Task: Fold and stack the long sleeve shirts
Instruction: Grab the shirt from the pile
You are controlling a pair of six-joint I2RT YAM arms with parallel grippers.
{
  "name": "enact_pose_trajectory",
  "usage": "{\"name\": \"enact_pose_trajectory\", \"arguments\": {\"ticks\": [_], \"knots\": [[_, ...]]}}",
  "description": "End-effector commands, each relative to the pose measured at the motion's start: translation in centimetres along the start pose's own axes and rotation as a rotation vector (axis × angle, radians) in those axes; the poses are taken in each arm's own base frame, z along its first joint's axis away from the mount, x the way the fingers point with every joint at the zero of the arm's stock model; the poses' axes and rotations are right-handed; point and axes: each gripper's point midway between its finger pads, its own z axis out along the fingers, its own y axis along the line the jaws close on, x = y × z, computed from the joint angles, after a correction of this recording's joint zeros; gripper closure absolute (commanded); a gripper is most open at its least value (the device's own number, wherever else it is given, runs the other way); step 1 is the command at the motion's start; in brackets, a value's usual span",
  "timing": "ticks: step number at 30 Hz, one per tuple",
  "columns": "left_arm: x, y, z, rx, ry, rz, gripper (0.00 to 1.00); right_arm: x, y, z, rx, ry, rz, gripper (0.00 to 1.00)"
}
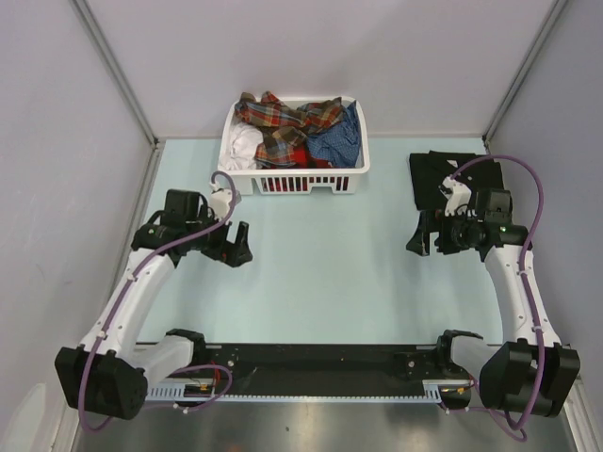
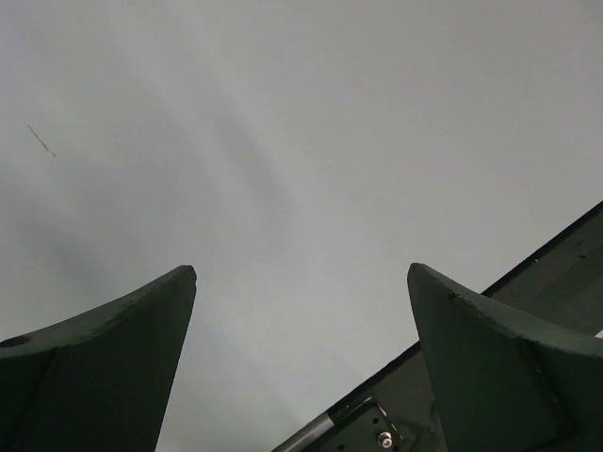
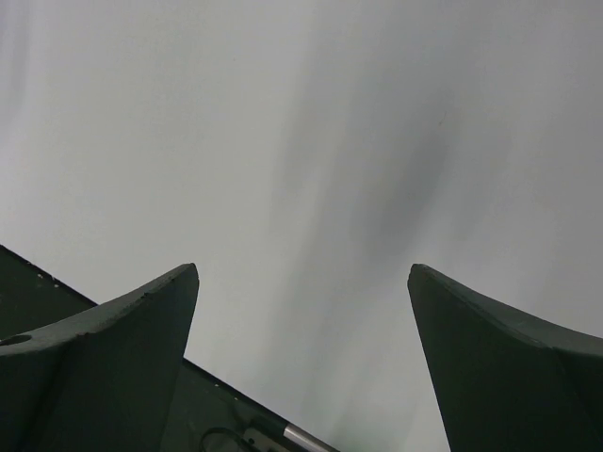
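Note:
Several long sleeve shirts lie bunched in the white basket (image 1: 303, 182) at the back of the table: a plaid shirt (image 1: 285, 121) on top, a white shirt (image 1: 245, 147) at its left, a blue shirt (image 1: 342, 139) at its right. A black shirt (image 1: 441, 171) lies folded flat on the table at the right. My left gripper (image 1: 236, 247) hovers open in front of the basket's left corner, nothing between its fingers (image 2: 113, 348). My right gripper (image 1: 420, 237) stands open just in front of the black shirt's near edge, also holding nothing. Both wrist views show only bare table between wide jaws.
Pale walls close the table in at the back and both sides. A black rail (image 1: 311, 363) runs along the near edge between the two arm bases and shows in the lower corner of each wrist view (image 2: 377, 424). Pale blue tabletop (image 1: 325, 264) lies between the grippers.

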Motion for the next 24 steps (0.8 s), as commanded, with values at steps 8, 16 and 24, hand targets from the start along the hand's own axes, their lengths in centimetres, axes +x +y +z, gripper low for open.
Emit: {"name": "enact_pose_trajectory", "arguments": {"ticks": [8,16,24], "knots": [[-17.7,6.5,-1.6,-0.236,-0.163,0.128,0.00,-1.7,-1.7,-0.1,0.118,-0.098,0.058,0.00],[-28.7,14.5,1.5,-0.389,-0.131,0.444,0.03,-1.8,-0.2,-0.7,0.023,-0.111,0.000,0.00],[-28.0,19.0,8.5,-0.399,0.016,0.809,0.08,-1.4,-0.2,0.1,-0.006,-0.070,0.013,0.00]]}}
